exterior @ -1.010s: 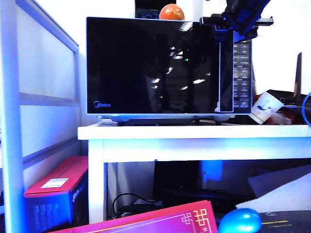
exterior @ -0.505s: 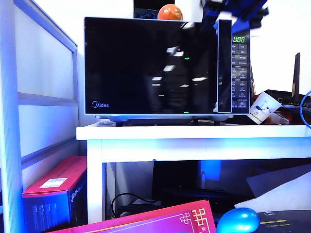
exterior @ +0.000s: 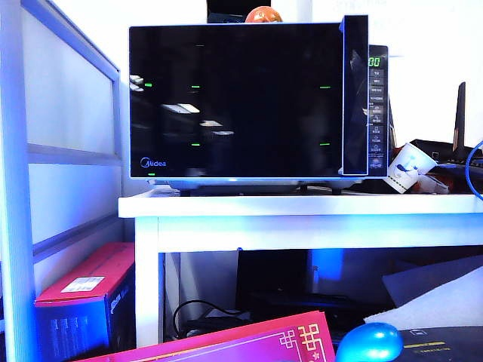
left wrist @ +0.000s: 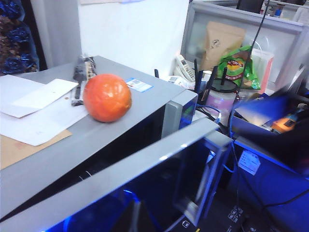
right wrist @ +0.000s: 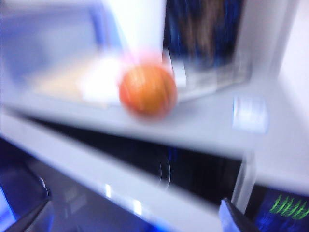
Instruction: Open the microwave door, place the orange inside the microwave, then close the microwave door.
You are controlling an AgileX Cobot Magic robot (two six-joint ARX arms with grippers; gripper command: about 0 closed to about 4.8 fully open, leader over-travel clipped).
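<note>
The microwave (exterior: 376, 113) stands on a white table. Its black glass door (exterior: 234, 98) is ajar, the right edge swung a little outward. The orange (exterior: 263, 14) rests on the microwave's top, near the front edge. No gripper shows in the exterior view. In the left wrist view the orange (left wrist: 107, 97) lies on the grey top beyond the door's upper edge (left wrist: 135, 169); closed fingertips show dark at the bottom middle. The right wrist view is blurred. My right gripper (right wrist: 130, 216) hangs open above the door's upper edge (right wrist: 96, 169), with nothing between its fingers and the orange (right wrist: 147, 90) farther back.
Papers (left wrist: 34, 111) lie on the microwave's top beside the orange. A paper cup (exterior: 411, 166) leans on the table (exterior: 302, 205) right of the microwave. Below are a red box (exterior: 83, 294), a pink box (exterior: 249, 343) and a blue oval object (exterior: 370, 343). A white partition (exterior: 68, 151) stands at left.
My right gripper was at the door's top right corner, then rose out of the exterior view. The door's right edge has swung farther outward.
</note>
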